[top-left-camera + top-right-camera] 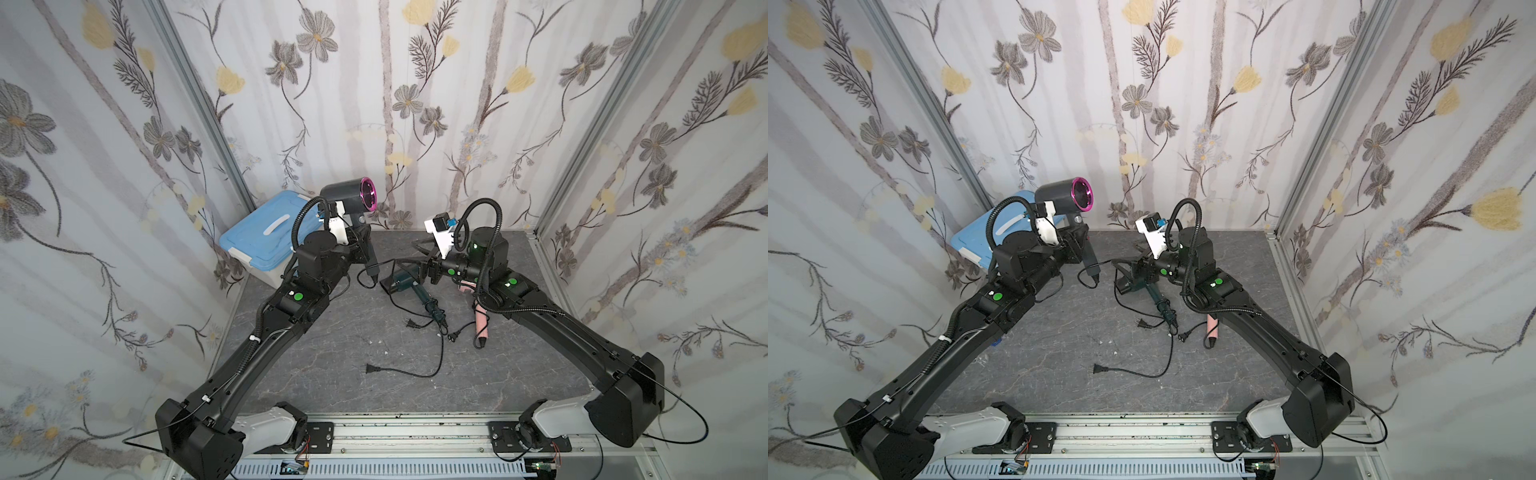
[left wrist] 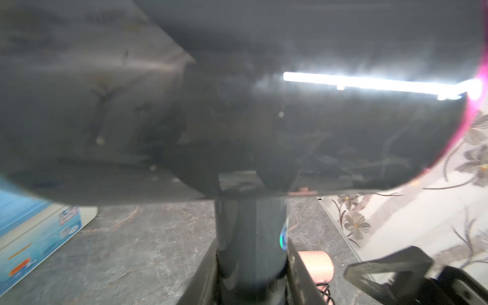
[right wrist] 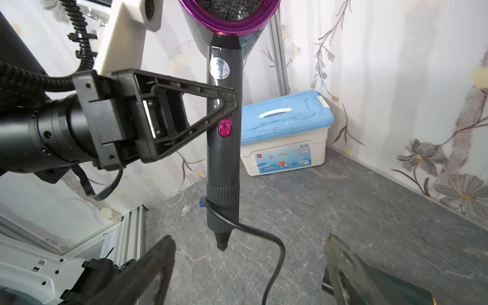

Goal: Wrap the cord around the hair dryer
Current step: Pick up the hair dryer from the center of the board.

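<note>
**Item 1. Hair dryer (image 3: 224, 158), grey with a magenta ring.** It is held upright and clear of the table (image 1: 332, 374). The left gripper (image 3: 224, 111) is pinched on the handle just above the magenta switch.

**Item 2. Cord (image 3: 264, 235).** It crosses the ribbed foot of the handle once. From there it sags forward and runs between the fingers of the right gripper (image 3: 249, 245).

**Item 3. Right gripper.** The fingers are spread wide, level with the handle's foot, and nothing is caught in them.

**Handling note (judgement).** The step in hand looks like taking up the cord.
- Close on the slack close to the handle, not far down the run.
- Carry it round the handle in a snug turn.
- Keep the left grip steady so the dryer does not twist.
- Lay each turn below the left fingers, so they are not bound in.
- Watch for snagging on the teal dryer (image 1: 409, 286), which lies directly beneath the right gripper.

**Item 4. Storage box (image 3: 319, 142).** It stands beyond the held dryer as seen from the right gripper. Its blue lid (image 3: 290, 124) is shut, so the contents cannot be seen.

**Item 5. Pink dryer (image 1: 482, 324).** It lies on the table behind the right gripper, under that arm.
</note>
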Available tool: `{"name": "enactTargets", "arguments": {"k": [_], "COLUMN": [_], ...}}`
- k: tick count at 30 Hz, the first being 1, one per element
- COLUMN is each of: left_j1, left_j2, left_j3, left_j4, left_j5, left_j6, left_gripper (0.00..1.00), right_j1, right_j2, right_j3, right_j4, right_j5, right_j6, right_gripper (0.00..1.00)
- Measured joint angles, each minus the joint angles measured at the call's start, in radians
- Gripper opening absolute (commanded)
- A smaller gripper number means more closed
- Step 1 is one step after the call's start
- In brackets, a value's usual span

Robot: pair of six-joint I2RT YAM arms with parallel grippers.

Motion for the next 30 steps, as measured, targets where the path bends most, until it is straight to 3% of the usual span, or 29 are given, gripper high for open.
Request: {"name": "enactTargets", "arguments": {"k": [13, 19, 22, 25, 28, 30], "left_j1": [-0.054, -0.073, -0.074, -0.074, -0.074, -0.074], "left_j2": [0.027, 0.032, 0.036, 0.039, 0.049, 0.051], "left_j3": [-0.021, -0.021, -0.021, -0.021, -0.016, -0.014], "left_j4": [0.067, 0.067, 0.067, 0.069, 0.066, 0.058], "left_j5": [0.108, 0.139, 0.147, 0.153, 0.163, 0.172], "left_j6": [-0.012, -0.004, 0.008, 0.011, 0.014, 0.015], "left_gripper": [0.0, 0.0, 0.0, 0.0, 0.24, 0.5], "right_j1": [0.024, 0.031, 0.029, 0.028, 0.025, 0.021], "right_j2": [0.153, 0.176, 0.176, 0.176, 0.175, 0.172], "right_j3": [0.087, 0.099, 0.099, 0.098, 0.088, 0.077], "right_j4": [0.008, 0.016, 0.014, 0.013, 0.017, 0.021], "right_j5": [-0.158, -0.201, -0.208, -0.209, -0.209, -0.213], "right_j6": [0.037, 0.077, 0.087, 0.09, 0.09, 0.09], "right_gripper": [0.59, 0.26, 0.01, 0.0, 0.0, 0.0]}}
